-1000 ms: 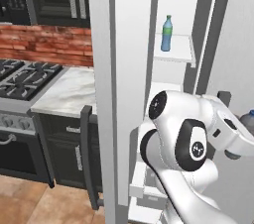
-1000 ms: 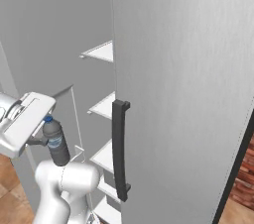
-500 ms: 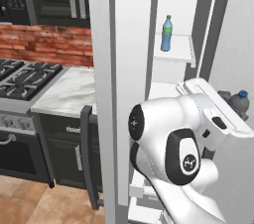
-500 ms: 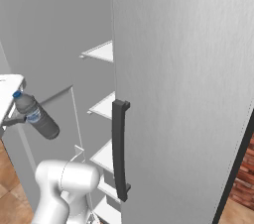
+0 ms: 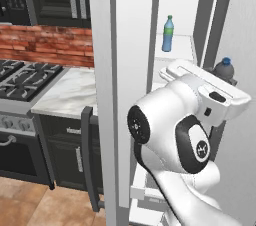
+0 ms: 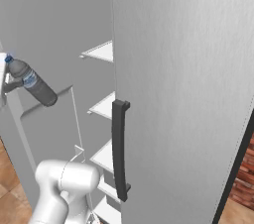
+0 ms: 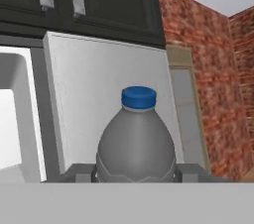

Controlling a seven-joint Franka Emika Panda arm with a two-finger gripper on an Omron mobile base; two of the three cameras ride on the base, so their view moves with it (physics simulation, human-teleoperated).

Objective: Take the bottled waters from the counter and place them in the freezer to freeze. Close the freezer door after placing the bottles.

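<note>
I face the open freezer (image 5: 180,30), its white shelves filling the upper middle of the left base view; a blue bottle (image 5: 168,33) already stands upright on a high shelf there. My claw (image 7: 135,174) is clamped on the grey bottle (image 7: 136,141). In the right base view that bottle lies tilted at far left, cap up-left, shelves to its right.

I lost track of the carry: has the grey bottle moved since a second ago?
Yes. The grey bottle, shut in the gripper, has risen and swung left, away from the dark door handle.
</note>
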